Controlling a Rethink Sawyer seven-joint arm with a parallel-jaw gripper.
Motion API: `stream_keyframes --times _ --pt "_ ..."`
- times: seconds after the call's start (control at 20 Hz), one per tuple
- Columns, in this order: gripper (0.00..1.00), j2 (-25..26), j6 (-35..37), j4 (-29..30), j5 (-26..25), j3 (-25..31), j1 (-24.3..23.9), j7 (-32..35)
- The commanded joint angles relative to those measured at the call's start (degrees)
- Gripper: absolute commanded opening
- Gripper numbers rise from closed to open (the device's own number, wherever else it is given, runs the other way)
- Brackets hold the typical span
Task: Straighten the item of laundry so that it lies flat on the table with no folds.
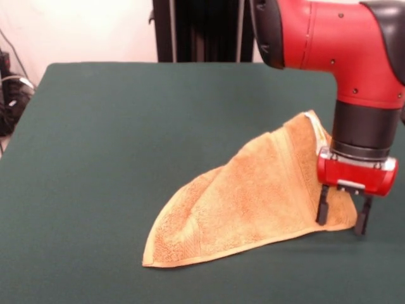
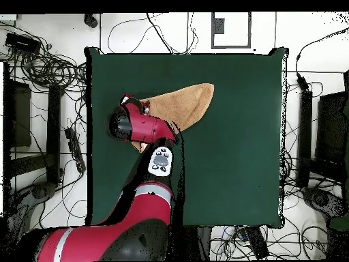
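The orange-tan towel [image 1: 253,196] lies on the dark green table [image 1: 114,139], folded over into a long triangle. Its pointed end is toward the front left and its wide end toward the right. A bit of white shows at its far right top edge [image 1: 310,116]. My gripper [image 1: 342,214] is at the towel's right corner with its tips down at the table. It is open: one finger [image 1: 323,209] stands over the cloth, the other just off its edge. In the overhead view the towel [image 2: 184,102] juts out from under my arm [image 2: 146,126], and the gripper shows at the towel's left end.
The robot's black pedestal [image 1: 196,28] stands behind the table's far edge. Cables and gear [image 1: 12,95] lie off the table's left side. In the overhead view, cables and racks [image 2: 41,75] ring the table [image 2: 238,170].
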Motion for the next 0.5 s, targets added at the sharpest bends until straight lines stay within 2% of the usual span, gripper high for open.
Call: stream_keyframes --times 0.05,0.25,0.3,0.5 --pt "1.0 12.1 -4.6 -2.7 6.9 4.4 2.9 14.6" --pt "1.0 13.8 -7.0 -4.2 8.0 4.8 2.9 12.9" --pt "0.0 13.5 -7.8 -4.0 7.0 6.0 2.2 11.5" --pt "0.0 14.0 -7.1 -4.5 8.0 4.1 3.3 11.0"
